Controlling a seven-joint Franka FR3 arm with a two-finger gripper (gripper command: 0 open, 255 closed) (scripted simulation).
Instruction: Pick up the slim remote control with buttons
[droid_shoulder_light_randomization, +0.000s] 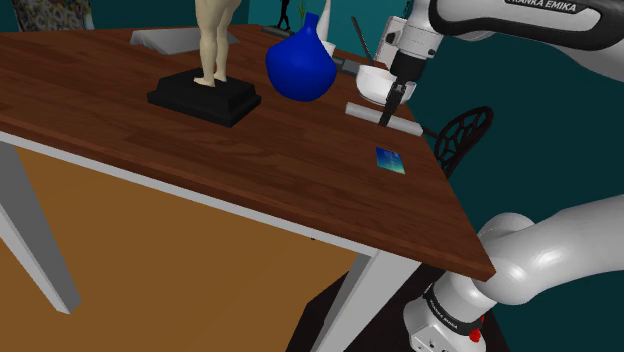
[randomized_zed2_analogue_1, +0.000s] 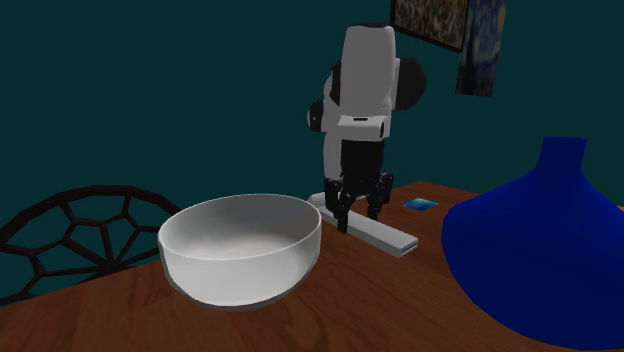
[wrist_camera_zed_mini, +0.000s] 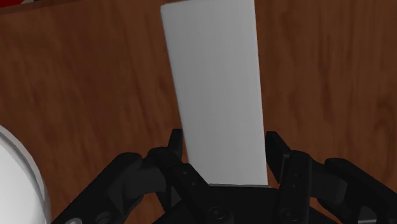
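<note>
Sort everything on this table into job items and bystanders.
Job: white remote, lying flat on the table; gripper, down at it.
Bystanders: white bowl; blue vase; figurine on a black base; blue-green tile.

The white arm (droid_shoulder_light_randomization: 556, 245) is showing dark joints, black FRANKA EMIKA lettering and perhaps a small red button; its end effector (randomized_zed2_analogue_1: 358, 218) is appearing all black.

The counter (droid_shoulder_light_randomization: 250, 150) is reddish-brown wood, visibly grained, with a soft sheen. The remote control (wrist_camera_zed_mini: 216, 95) is plain, smooth, matt light grey. The bowl (randomized_zed2_analogue_1: 240, 250) is smooth white, and the vase (droid_shoulder_light_randomization: 300, 65) is glossy blue.
</note>
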